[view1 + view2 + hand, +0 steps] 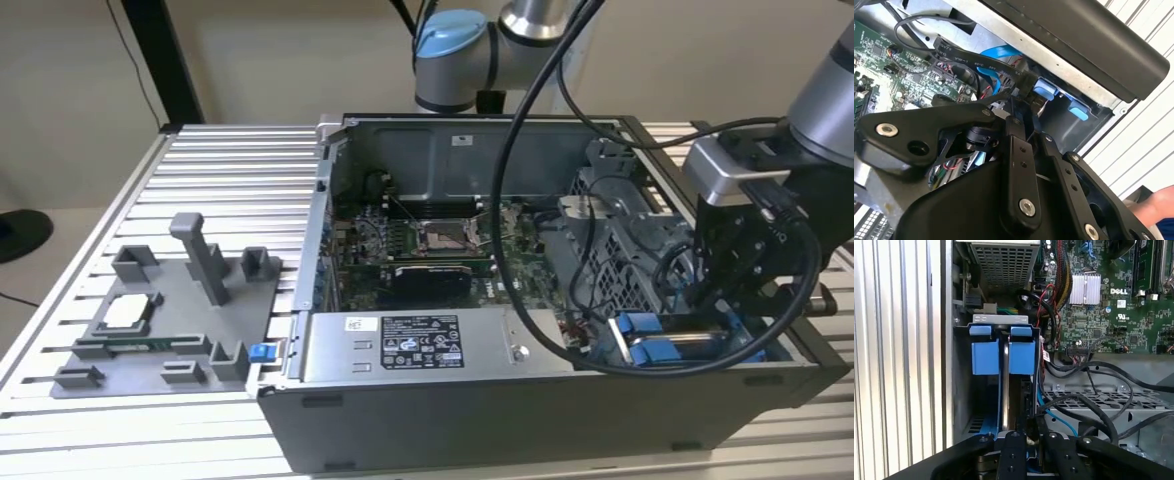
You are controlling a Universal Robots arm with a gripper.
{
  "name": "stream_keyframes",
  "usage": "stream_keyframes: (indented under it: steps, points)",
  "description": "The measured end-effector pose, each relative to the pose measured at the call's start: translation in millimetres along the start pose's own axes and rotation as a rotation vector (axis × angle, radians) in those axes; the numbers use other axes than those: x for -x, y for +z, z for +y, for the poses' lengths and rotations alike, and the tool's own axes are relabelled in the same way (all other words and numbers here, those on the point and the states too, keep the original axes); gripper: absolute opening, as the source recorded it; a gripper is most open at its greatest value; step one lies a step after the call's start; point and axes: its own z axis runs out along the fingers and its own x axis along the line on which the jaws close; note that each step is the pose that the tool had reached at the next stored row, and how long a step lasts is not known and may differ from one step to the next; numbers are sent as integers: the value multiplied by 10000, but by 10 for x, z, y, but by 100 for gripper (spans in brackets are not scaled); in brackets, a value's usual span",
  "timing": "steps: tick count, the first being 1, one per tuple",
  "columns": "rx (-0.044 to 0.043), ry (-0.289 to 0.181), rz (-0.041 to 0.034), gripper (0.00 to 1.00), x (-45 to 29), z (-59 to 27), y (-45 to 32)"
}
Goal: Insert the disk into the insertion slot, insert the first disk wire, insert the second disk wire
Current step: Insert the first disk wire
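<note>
— Gripper [1026,424] first: how did you have it?

— Clenched, as far as I could judge. In both wrist views my 2 black fingers [1016,145] were drawn in close on a small black plastic plug [1025,85] at the end of a black wire bundle [954,55], low inside the open dark grey computer case [441,430].

— And the disk?

— That flat silver metal disk [694,325], clipped in its bright blue plastic frame, already lay in the grey rectangular insertion slot [961,385], at the exterior view's right of the case. In the first wrist view I looked along it toward the 2 bright blue plastic latch tabs [986,352] at its far end. So I judged the work was at a wire, not the disk.

— Was the plug home?

— I could not tell. The socket was hidden behind my own fingers.

— What did that step ask of you?

— Squareness, I thought. The plug needed to be held in line with the disk's end and pushed straight, without twist, since a small connector jams if it goes in cocked. A flat blue cable [1059,417] lay just beside my fingertips, with loose black wires near. I reckoned any of them could be pinched under the plug. A firm grip mattered too, or the plug might roll between the pads.
</note>
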Motion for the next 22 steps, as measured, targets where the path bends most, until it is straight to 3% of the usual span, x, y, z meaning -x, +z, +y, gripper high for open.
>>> stream_keyframes:
  steps: [9,22]
  points:
    - [24,2,-7,0,5,-10,-118]
    - [25,16,-5,0,5,-13,-122]
